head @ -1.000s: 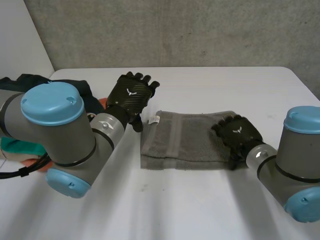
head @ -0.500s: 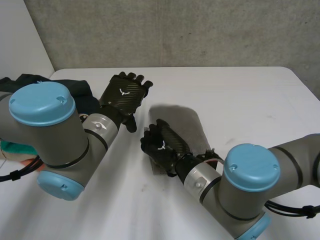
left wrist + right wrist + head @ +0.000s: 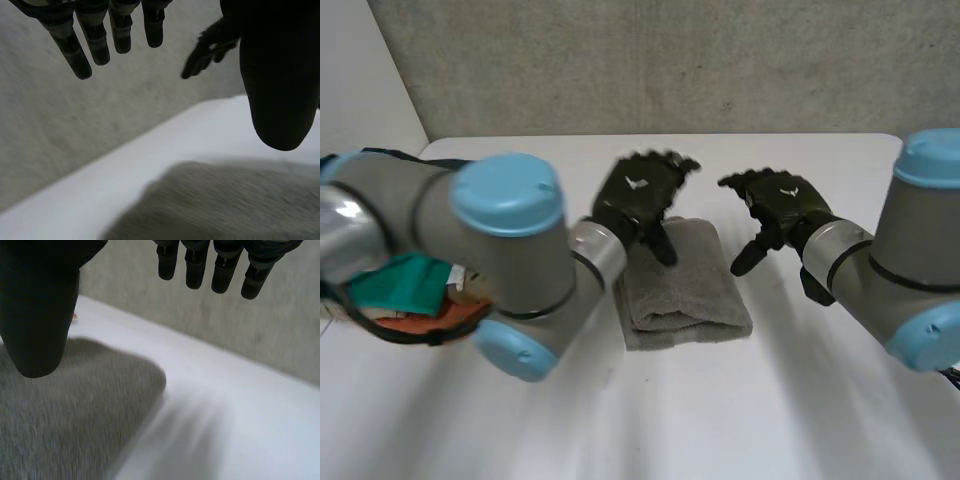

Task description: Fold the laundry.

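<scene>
**Q:** Towel position?
**A:** Grey towel (image 3: 685, 285) lies folded mid white table (image 3: 820, 400). Pile of clothes (image 3: 390, 285) well apart, at my left.
**Q:** Hands?
**A:** My left hand (image 3: 640, 195) hovers over the towel's far edge, fingers (image 3: 95, 40) straight, holding nothing. My right hand (image 3: 775, 205) hangs just beside the towel, fingers (image 3: 220, 270) relaxed, empty.

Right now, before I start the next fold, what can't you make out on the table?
Laundry pile: head view, mostly behind the left arm; items cannot be told apart.
Towel: head view, corner nearest the pile covered by the left hand and wrist; layers cannot be counted.
Towel, left wrist view: cut off by the picture's edge, blurred.
</scene>
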You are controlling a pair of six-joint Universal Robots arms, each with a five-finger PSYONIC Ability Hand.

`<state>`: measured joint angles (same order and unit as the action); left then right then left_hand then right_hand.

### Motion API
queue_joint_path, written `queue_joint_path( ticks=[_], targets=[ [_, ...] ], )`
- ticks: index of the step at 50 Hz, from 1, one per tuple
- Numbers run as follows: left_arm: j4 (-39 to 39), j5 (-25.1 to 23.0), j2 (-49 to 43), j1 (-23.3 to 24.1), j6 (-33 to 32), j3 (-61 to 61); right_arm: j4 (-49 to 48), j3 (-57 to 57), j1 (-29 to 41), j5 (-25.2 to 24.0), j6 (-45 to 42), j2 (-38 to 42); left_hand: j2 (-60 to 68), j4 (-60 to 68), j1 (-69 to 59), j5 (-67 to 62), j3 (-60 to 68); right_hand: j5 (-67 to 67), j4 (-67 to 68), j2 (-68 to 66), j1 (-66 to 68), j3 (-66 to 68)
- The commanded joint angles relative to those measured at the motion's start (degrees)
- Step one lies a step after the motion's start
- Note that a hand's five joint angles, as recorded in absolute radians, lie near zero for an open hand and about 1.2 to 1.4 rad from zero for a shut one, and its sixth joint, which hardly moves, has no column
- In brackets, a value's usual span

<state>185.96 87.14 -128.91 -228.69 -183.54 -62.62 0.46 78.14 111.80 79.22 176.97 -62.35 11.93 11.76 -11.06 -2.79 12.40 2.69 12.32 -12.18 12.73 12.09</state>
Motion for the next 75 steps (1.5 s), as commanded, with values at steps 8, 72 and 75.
queue_joint_path(
  ticks=[8,72,75],
  targets=[
    [-16.2,13.0,-14.4,0.6,-1.6,12.6,12.4,-14.7,0.5,-1.9,-1.3,15.8,-1.9,-1.7,1.0,2.7,-2.4,-2.7,-2.3,2.2,-2.7,-2.1],
    [-16.9,-38.3,15.6,-12.0,-3.2,-3.6,-13.0,-0.1,5.6,14.8,3.2,9.6,-1.7,-1.5,0.8,2.6,-2.2,67.3,67.7,-67.8,67.3,67.9],
    [-16.8,-38.3,15.7,-12.0,-3.1,-3.4,-13.5,-1.2,3.8,14.8,0.7,9.3,-1.7,-1.5,0.8,2.6,-2.2,67.3,67.7,-67.8,67.3,67.9]
  ],
)
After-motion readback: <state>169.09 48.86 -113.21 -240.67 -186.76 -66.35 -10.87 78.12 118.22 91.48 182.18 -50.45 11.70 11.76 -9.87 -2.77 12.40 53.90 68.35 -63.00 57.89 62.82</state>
